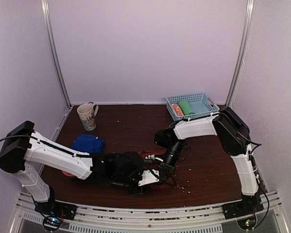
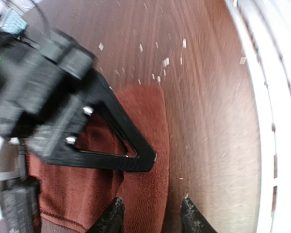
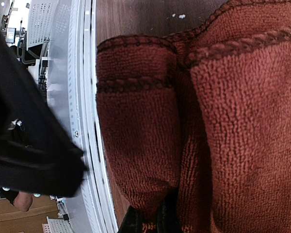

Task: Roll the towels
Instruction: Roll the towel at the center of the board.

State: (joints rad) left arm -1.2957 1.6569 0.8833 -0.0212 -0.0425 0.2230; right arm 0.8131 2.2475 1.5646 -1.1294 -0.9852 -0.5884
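Pinched tight at the tips of the right gripper (image 3: 150, 221): a thick doubled fold of the rust-brown towel (image 3: 223, 126), corded hem uppermost in the right wrist view. Clenched on cloth and nothing else. Over at the left gripper (image 2: 153, 216), fingertips (image 2: 111, 217) parted and straddling the towel's long edge, one tip over the pile, the other over bare table (image 2: 208, 97); gripping nothing. Just ahead of them, down on the same cloth, the right gripper's black triangular finger. Lies near the table's front edge, between the two arms, mostly hidden from above with only a red sliver showing.

Further out, left of centre, the royal blue towel (image 1: 88, 143), bundled beside a mug (image 1: 87, 117); hard to tell how neatly rolled. Well back on the right, a blue basket (image 1: 191, 95) holding a green roll (image 1: 186, 108) and an orange-and-white roll (image 1: 177, 110).

Looks light, limp and plush: likely to sag, buckle and spring loose rather than slide. Best taken at the hemmed edge, through both layers, close to the fold, under enough tension to wind the roll tight.
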